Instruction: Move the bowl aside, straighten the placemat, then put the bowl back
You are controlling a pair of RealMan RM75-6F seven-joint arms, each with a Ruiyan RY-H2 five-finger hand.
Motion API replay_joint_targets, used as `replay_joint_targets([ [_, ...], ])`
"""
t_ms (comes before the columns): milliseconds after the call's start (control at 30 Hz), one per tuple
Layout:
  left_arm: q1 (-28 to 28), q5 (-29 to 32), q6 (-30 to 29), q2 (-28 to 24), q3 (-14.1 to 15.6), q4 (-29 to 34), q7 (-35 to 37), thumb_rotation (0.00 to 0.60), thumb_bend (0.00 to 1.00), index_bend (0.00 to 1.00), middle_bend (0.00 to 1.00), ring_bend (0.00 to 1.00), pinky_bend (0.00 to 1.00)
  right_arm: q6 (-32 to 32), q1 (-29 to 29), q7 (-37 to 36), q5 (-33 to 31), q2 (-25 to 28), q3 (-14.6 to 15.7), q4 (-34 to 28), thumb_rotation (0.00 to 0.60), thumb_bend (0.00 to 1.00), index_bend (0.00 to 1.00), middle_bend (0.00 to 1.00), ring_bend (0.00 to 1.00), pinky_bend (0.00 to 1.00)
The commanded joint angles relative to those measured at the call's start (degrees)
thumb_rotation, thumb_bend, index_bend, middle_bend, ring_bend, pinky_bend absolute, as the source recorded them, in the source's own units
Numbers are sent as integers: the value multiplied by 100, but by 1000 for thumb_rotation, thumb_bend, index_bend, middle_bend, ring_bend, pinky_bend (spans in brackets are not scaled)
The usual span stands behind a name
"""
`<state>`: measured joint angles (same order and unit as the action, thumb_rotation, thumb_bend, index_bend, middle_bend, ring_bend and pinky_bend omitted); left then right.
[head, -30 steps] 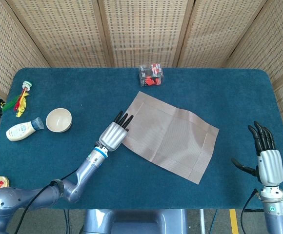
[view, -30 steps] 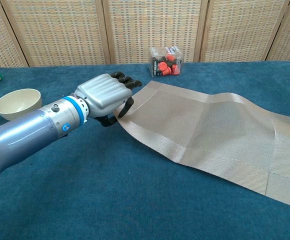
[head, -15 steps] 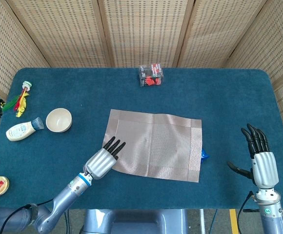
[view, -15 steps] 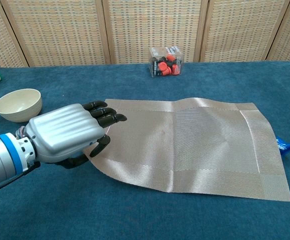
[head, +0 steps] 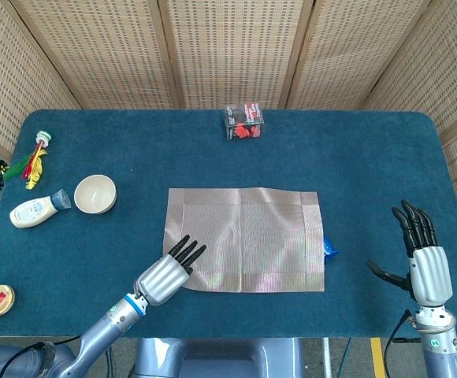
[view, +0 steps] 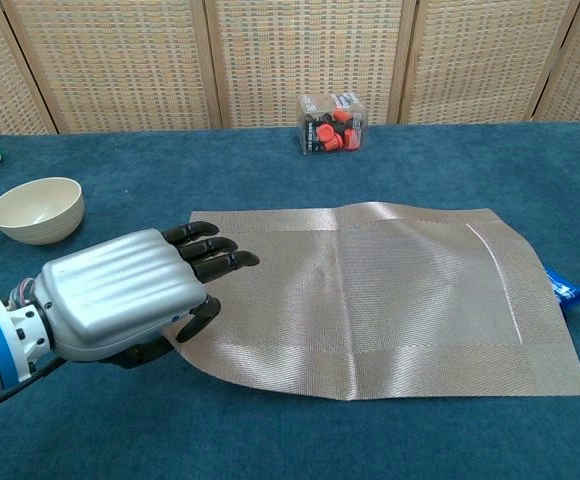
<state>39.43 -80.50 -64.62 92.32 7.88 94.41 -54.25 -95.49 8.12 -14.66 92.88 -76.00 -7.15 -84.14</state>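
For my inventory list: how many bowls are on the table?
1. The bowl stands on the table's left part, beside a white bottle, apart from the placemat. None seems hidden.

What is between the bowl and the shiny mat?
Nothing, only bare blue tablecloth lies between the bowl and the mat. The head view shows that gap best.
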Motion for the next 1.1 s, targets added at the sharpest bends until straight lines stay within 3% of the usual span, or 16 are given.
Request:
replay_joint_targets([
  [33, -43, -127, 17, -35, 49, 66, -33, 600, 456, 606, 0, 0, 0, -14, -5, -8, 12, 10, 3, -10, 600, 248, 94, 0, 0, 0],
  [500, -277, -352, 34, -293, 113, 180, -167, 600, 455, 584, 0, 0, 0, 12, 2, -7, 89, 12, 65, -54, 600, 248, 94, 0, 0, 0],
  [600, -322, -375, 34, -312, 87, 149, -164, 600, 420, 451, 0, 0, 0, 21, 5, 0, 98, 6, 75, -51, 600, 248, 94, 0, 0, 0],
  [667, -346, -369, 42, -330, 65, 145, -158, 600, 326, 270, 0, 0, 0, 20, 6, 9, 104, 1, 78, -49, 600, 248, 94, 0, 0, 0],
  [733, -374, -373, 37, -350, 46, 164, -138, 600, 281, 179, 0, 0, 0, 24, 7, 18, 106, -2, 81, -46, 600, 249, 94, 0, 0, 0],
  [1100, -545, -812, -103, -452, 105, 360, 279, 600, 264, 145, 0, 0, 0, -43, -12, 59, 182, 5, 108, -86, 600, 249, 94, 0, 0, 0],
])
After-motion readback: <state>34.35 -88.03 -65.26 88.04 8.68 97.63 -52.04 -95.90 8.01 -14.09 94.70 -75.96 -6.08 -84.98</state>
